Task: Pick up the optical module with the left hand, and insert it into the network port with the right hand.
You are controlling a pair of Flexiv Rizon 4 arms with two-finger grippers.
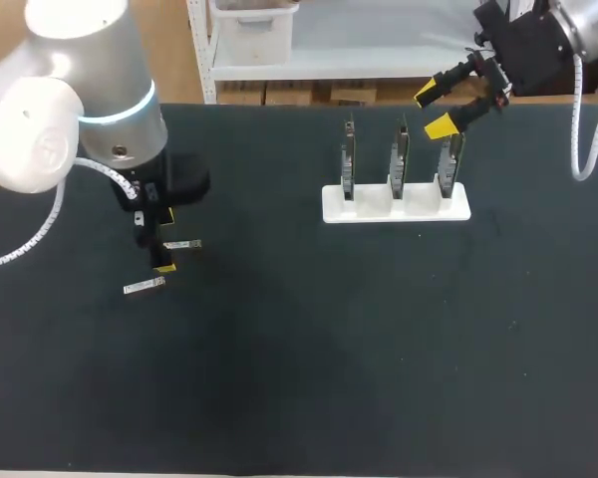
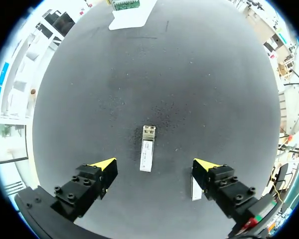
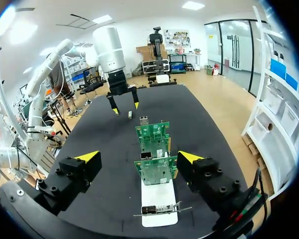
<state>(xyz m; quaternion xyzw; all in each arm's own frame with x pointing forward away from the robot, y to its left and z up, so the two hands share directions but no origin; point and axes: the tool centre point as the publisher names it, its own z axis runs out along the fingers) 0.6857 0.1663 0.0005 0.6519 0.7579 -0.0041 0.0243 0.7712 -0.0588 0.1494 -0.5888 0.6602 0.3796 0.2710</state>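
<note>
Head view: our left gripper point(image 1: 162, 241) hangs open over the optical module point(image 1: 182, 244); our right gripper point(image 1: 434, 112), open too, is by the circuit boards point(image 1: 399, 164). Left wrist view: the optical module lies between the spread fingers, long axis pointing ahead; a second module point(image 2: 196, 188) sits beside one finger. Right wrist view: the network port is visible on the circuit boards ahead.

black table point(image 1: 309, 378). optical module point(image 1: 182, 244) flat at left, second module point(image 1: 144, 287) near it. white stand point(image 1: 396, 207) right of middle.

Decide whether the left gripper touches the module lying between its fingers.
Apart. The left wrist view shows bare mat between the module and each finger of the open left gripper.
</note>
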